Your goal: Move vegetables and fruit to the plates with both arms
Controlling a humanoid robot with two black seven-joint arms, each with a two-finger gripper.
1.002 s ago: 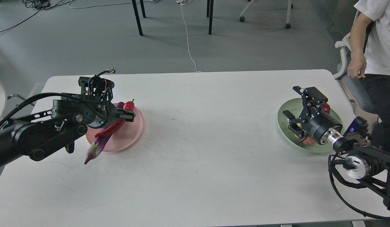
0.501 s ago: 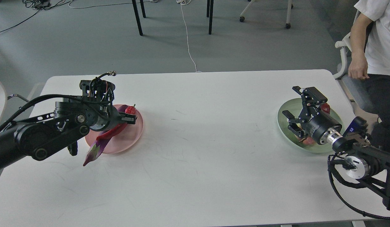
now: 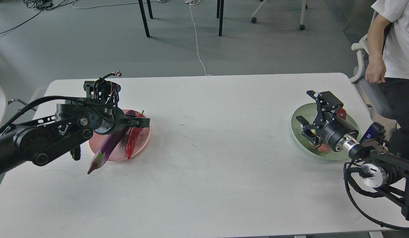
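A: Where do the vegetables lie?
B: The purple eggplant (image 3: 109,145) and the red chili pepper (image 3: 131,143) lie side by side on the salmon pink plate (image 3: 142,140), near the surface's (image 3: 207,148) left edge. The eggplant's calyx end sticks out past the plate's near rim onto the surface.

A: And the fruit?
B: On the mint green plate (image 3: 298,132) near the right edge. The dark red pomegranate (image 3: 340,113) shows at its far side; the pink-blushed apple-like fruit (image 3: 323,148) is mostly hidden behind the right gripper (image 3: 312,114).

A: What about the fingers?
B: The right gripper hovers over the green plate with its fingers spread apart, holding nothing. The left gripper (image 3: 141,122) hangs over the pink plate, above the chili's stem end; whether its fingers are apart or together cannot be told.

A: Anything else?
B: A seated person (image 3: 389,49) is beyond the far right corner.
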